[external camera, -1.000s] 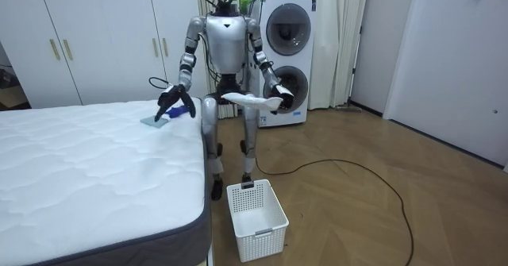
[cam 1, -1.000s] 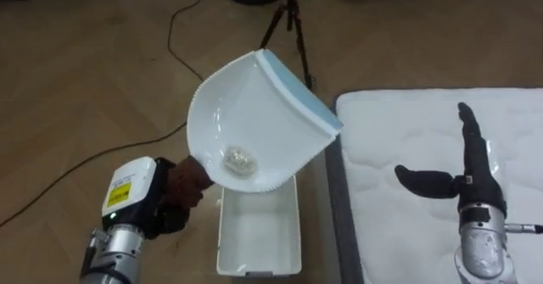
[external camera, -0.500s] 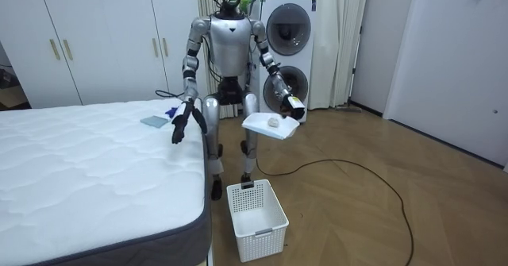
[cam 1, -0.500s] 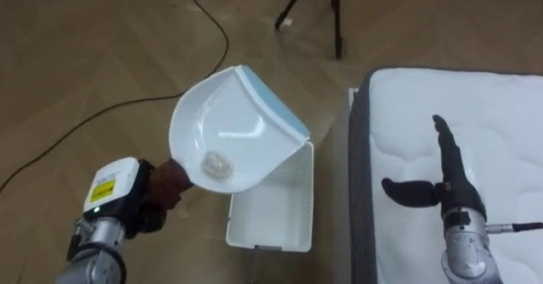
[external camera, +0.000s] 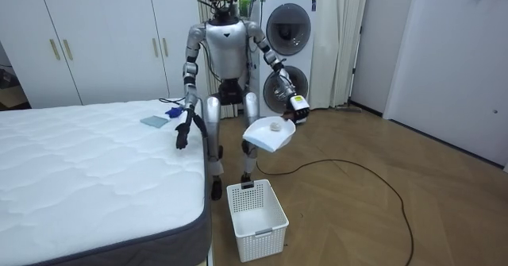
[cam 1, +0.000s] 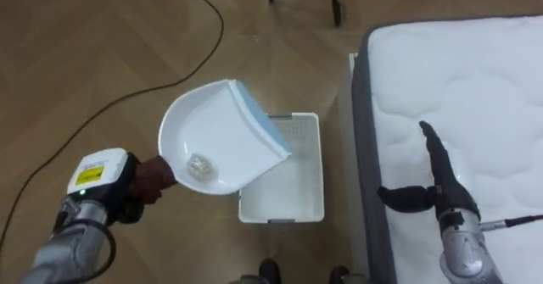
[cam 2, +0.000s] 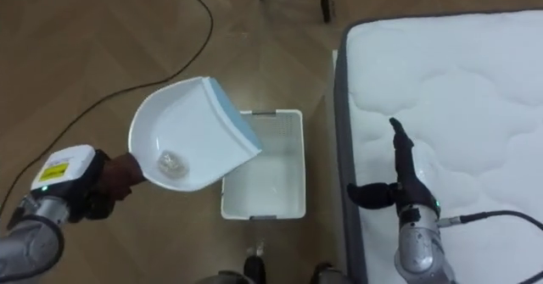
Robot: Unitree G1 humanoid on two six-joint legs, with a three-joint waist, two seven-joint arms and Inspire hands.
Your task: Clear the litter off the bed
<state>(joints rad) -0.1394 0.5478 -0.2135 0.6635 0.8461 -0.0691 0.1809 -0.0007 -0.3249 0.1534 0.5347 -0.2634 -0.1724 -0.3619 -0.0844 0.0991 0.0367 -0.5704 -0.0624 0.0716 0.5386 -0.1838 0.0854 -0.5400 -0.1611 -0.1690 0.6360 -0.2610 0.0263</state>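
My left hand (cam 1: 151, 180) is shut on the handle of a white dustpan (cam 1: 216, 136) with a pale blue lip. A small crumpled scrap (cam 1: 200, 164) lies in the pan near the handle. The pan hangs tilted, its lip over the left rim of a white slatted basket (cam 1: 293, 186) on the floor. My right hand (cam 1: 437, 186) is open, fingers straight, above the edge of the white quilted bed (cam 1: 484, 89). In the room view I stand at the bed's corner with the dustpan (external camera: 268, 135) above the basket (external camera: 255, 218).
A flat pale blue item (external camera: 154, 121) and a dark blue thing beside it lie on the bed's far corner. A dark cable (cam 1: 127, 97) curls over the wooden floor and tripod legs (cam 1: 335, 0) stand beyond the basket. A stacked washer and dryer (external camera: 287, 59) are behind me.
The dustpan has come down and outward, nearer the basket. My right hand left the blue items on the bed and dropped to the bed's edge. The head camera tilted down.
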